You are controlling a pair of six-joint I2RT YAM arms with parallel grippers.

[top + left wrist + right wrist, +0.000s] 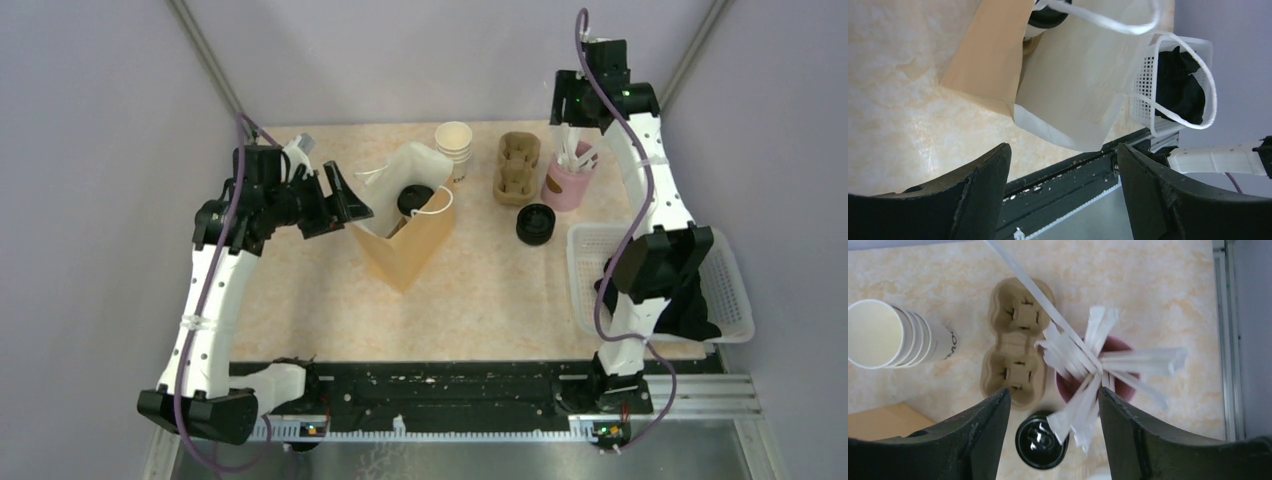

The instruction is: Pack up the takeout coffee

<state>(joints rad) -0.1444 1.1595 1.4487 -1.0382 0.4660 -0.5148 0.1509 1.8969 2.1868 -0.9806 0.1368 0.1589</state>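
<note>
Takeout coffee sits inside the paper bag, just right of the left end effector, whose jaws stand open and empty. Bagging looks done; the right end effector, open above the straws, probably needs to close on one.

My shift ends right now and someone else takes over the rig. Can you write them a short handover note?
Left claw: open and empty, beside the paper bag.
Right claw: open and empty, above the wrapped straws in the pink cup.
Takeout coffee: lidded, inside the bag, lid facing up.
Done: the coffee is in the bag.
Left: probably a straw to add, judging by where the right claw hovers. The bag is open at the top.
</note>
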